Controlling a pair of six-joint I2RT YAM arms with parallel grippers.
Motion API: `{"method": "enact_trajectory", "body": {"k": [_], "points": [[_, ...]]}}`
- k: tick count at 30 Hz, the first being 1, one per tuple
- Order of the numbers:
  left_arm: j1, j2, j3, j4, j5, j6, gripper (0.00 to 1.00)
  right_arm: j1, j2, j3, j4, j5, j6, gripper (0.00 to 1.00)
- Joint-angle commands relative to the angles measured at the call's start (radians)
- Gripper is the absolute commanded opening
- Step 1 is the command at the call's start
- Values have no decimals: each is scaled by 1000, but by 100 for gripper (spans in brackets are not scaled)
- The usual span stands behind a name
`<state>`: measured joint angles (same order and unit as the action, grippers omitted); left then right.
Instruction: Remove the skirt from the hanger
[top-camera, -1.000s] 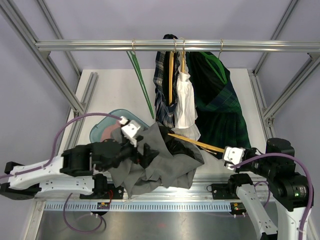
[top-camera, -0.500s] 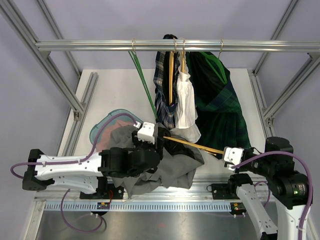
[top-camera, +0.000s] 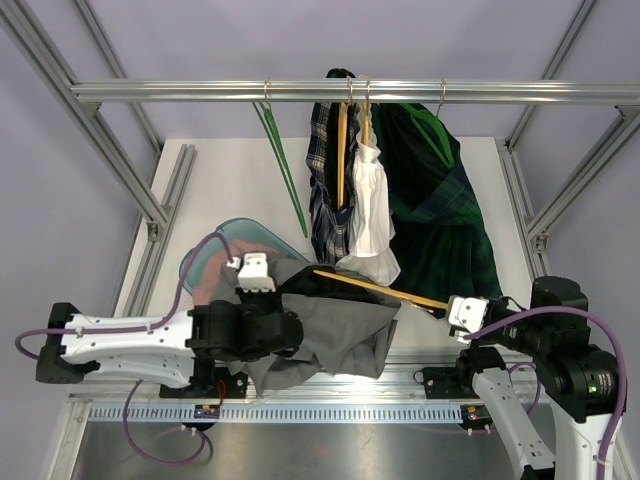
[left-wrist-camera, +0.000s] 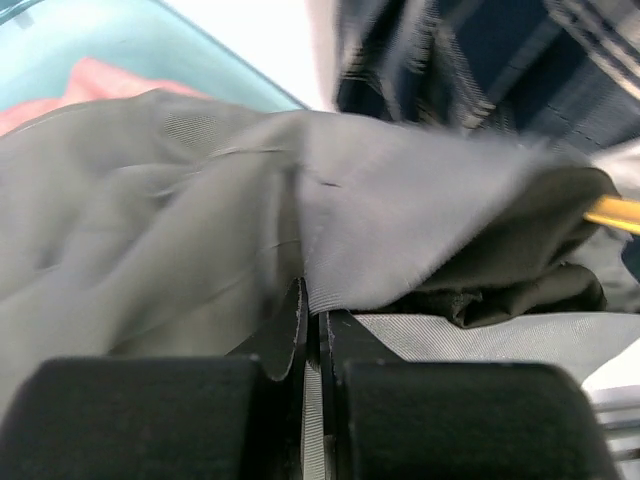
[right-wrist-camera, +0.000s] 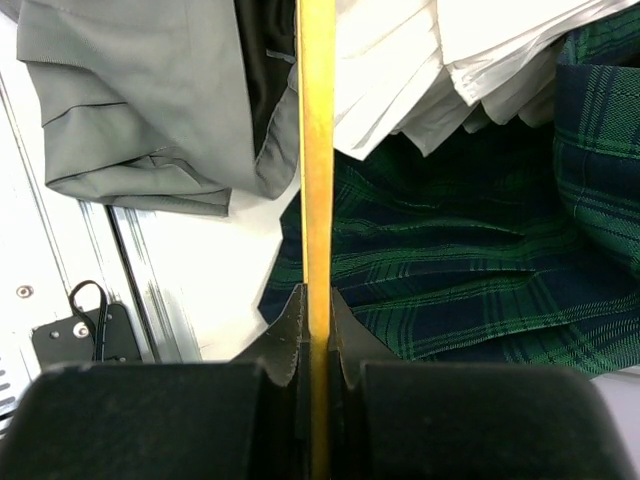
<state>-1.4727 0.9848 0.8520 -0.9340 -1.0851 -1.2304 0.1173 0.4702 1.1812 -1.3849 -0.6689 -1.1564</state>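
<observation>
A grey skirt (top-camera: 330, 325) with a dark lining lies bunched at the front middle of the table, its upper edge still over a yellow wooden hanger (top-camera: 385, 288). My left gripper (top-camera: 285, 315) is shut on a fold of the skirt (left-wrist-camera: 400, 200); the fabric passes between its fingertips (left-wrist-camera: 298, 330). My right gripper (top-camera: 450, 305) is shut on the hanger's right end, and the yellow bar (right-wrist-camera: 317, 150) runs straight up from between its jaws toward the skirt (right-wrist-camera: 150, 110). The hanger's left end is hidden under the cloth.
On the overhead rail (top-camera: 200, 92) hang a green hanger (top-camera: 285, 170), a navy plaid garment (top-camera: 328, 190), a white skirt (top-camera: 368, 215) and a dark green plaid skirt (top-camera: 445, 210). A teal bin (top-camera: 215, 250) with pink cloth sits left of the grey skirt.
My left gripper went from open to shut on the skirt and drew back left, pulling the fabric with it. The right gripper and hanger stayed almost still.
</observation>
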Motion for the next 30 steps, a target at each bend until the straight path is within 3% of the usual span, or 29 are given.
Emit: {"method": "enact_trajectory", "body": {"k": [1, 5, 8, 12, 13, 14, 16, 18, 19, 24, 25, 26, 27, 30], "points": [[2, -101, -39, -228, -93, -244, 0, 8, -18, 21, -256, 8, 27, 0], [2, -184, -94, -165, -78, -198, 0, 10, -21, 47, -258, -43, 58, 0], [2, -238, -137, 85, -32, 143, 0, 8, -12, 80, -258, -90, 66, 0], [2, -274, -183, 320, 27, 372, 0, 8, 13, 141, -256, -139, 75, 0], [0, -293, -195, 457, 51, 443, 0, 10, 13, 141, -256, -156, 70, 0], [2, -301, -211, 545, 138, 614, 0, 8, 18, 129, -256, -164, 66, 0], [0, -314, -250, 773, 249, 750, 2, 8, 19, 104, -256, -176, 44, 0], [-1, -314, -248, 846, 387, 879, 19, 8, 25, 64, -255, -170, 31, 0], [-3, -311, -226, 868, 431, 920, 35, 8, 28, 55, -255, -164, 21, 0], [-15, -336, -151, 752, 628, 1124, 70, 8, 51, 35, -253, -133, 3, 0], [-17, -343, -134, 733, 669, 1167, 84, 8, 53, 29, -255, -133, -2, 0], [-21, -360, -122, 713, 688, 1187, 88, 10, 64, 25, -253, -132, -8, 0], [-24, -367, -108, 669, 705, 1206, 99, 10, 68, 18, -253, -132, -20, 0], [-28, -373, -32, 562, 726, 1276, 99, 8, 96, -11, -255, -138, -49, 0]]}}
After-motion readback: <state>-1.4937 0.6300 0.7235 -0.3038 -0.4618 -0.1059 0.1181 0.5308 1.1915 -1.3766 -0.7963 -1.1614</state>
